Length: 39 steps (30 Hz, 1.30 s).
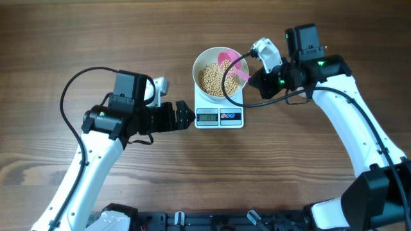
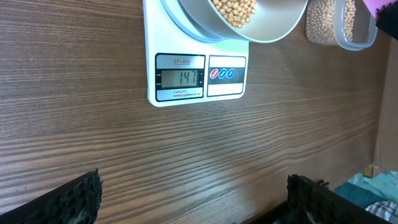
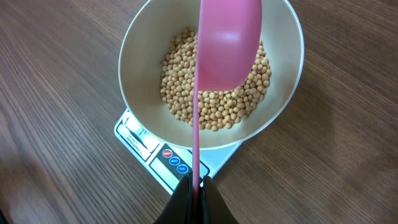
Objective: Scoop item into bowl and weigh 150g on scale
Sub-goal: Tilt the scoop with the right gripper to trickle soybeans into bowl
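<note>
Right gripper (image 3: 194, 184) clamped the pink scoop (image 3: 227, 43) — its head at twelve o'clock, over the bowl (image 3: 140, 68); left gripper (image 2: 193, 194) stood apart.

A brown wood-grain table (image 1: 64, 38) spans the view.

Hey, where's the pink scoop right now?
The scoop is in the right gripper, its cup over the bowl of beans on the scale, at top centre of the overhead view.
</note>
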Tool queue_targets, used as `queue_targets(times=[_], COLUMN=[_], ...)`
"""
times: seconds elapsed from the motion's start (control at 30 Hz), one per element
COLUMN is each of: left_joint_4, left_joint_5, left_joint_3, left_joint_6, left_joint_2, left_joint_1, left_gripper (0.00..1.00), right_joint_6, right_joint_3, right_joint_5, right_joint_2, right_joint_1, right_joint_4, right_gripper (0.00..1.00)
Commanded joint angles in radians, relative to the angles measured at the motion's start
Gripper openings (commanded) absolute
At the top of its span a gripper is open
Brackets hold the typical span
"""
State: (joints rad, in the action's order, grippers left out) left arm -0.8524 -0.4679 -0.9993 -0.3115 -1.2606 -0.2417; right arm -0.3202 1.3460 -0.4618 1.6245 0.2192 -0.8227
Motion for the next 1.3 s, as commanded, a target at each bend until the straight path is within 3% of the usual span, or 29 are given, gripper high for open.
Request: queue_targets(times=[0.0, 1.27], left_joint_4=[0.003, 0.003], left_joint_5=[0.01, 0.01], left_joint_3=[-0.001, -0.001], left_joint_6=[0.02, 0.02], left_joint_2=[-0.006, -0.006], left_joint_1=[0.004, 0.004], left_gripper=[1.0, 1.0], right_joint_6=[-0.02, -0.124], right_joint_3=[0.011, 0.011], right_joint_5=[-0.002, 0.103], right_joint_2=[-0.029, -0.04], right_joint_1=[0.001, 0.059], right_joint_4=[0.002, 0.049], right_gripper=[0.04, 0.04])
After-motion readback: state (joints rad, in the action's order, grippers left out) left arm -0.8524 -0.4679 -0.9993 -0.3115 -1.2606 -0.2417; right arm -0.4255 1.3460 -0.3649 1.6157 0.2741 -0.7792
